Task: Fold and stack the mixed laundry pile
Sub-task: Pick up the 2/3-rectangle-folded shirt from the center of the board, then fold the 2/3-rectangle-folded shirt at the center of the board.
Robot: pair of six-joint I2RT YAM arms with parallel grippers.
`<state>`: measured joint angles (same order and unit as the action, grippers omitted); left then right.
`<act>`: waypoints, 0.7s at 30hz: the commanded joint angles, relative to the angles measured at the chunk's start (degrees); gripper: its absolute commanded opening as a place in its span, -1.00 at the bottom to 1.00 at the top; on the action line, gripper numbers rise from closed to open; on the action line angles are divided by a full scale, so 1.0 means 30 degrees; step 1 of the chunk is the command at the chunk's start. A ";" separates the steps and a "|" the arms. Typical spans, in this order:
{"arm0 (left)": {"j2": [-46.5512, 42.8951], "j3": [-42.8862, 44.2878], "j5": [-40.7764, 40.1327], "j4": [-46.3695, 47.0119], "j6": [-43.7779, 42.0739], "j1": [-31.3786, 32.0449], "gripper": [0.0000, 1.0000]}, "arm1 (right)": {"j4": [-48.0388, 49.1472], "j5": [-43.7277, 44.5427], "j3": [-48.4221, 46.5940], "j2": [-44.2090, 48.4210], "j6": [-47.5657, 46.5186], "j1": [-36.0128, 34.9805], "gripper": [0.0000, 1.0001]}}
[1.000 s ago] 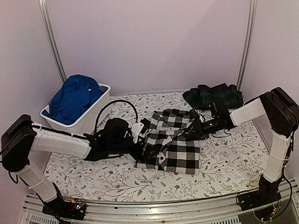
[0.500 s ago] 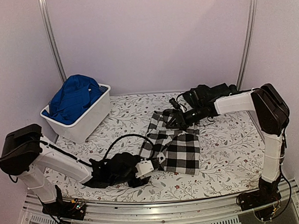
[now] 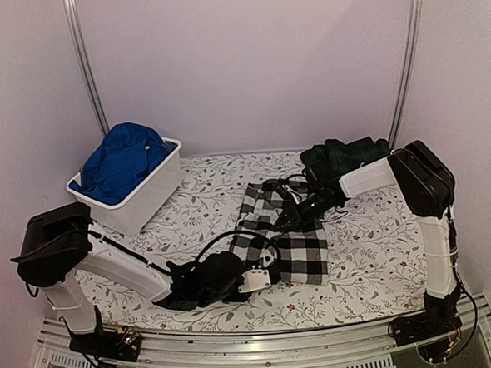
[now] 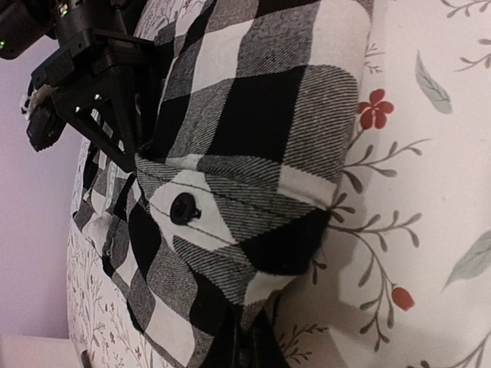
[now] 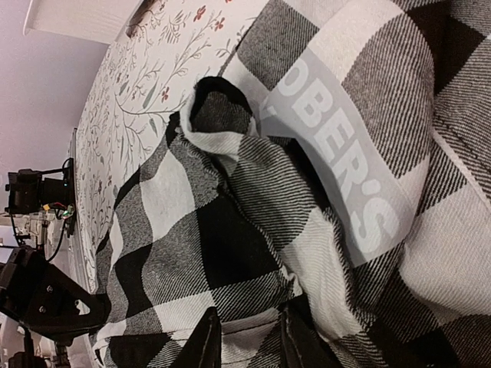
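One black-and-white checked cloth shirt (image 3: 289,246) lies right of the white plastic tub (image 3: 150,196), its long axis running near-to-far with the far end leaning towards the tub.
Three garments in all: this shirt, one dark green tartan cloth (image 3: 348,154) further right, and one bright blue cloth (image 3: 119,160) inside the tub. The left gripper (image 3: 267,270) is clenched on the shirt's near corner. The right gripper (image 5: 249,341) straddles a fold, grip unclear.

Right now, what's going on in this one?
Both arms are working on the black-and-white checked shirt. The left hand is shut on its near edge. The right hand sits toward its far side with cloth between its fingers, though a firm pinch can't be confirmed. The tartan garment lies far right, and the blue garment is in the white tub.
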<state>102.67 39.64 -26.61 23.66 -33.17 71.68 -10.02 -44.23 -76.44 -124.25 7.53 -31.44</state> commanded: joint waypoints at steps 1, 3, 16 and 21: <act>-0.1978 0.1631 0.2245 -0.3833 0.0861 0.0793 -1.00 | -0.0941 0.0944 0.0633 -0.1040 -0.1158 -0.1138 -0.48; -0.2962 0.2314 0.3867 -0.6509 0.1974 0.1134 -1.00 | -0.0651 0.0811 0.1414 -0.0678 -0.1301 -0.1333 -0.48; -0.7446 0.5077 0.9828 -1.3793 0.6500 0.0803 -1.00 | -0.1120 -0.2870 0.6220 0.3640 -0.1966 -0.4046 -0.47; -0.8441 0.4610 1.1629 -1.4253 0.7034 0.0199 -1.00 | -0.1868 -0.3556 0.6042 0.4542 -0.1793 -0.3856 -0.35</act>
<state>80.40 53.71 1.45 -16.40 -14.79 73.65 -10.15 -53.63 -58.37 -113.43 2.92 -43.68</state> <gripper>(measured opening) 0.009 0.314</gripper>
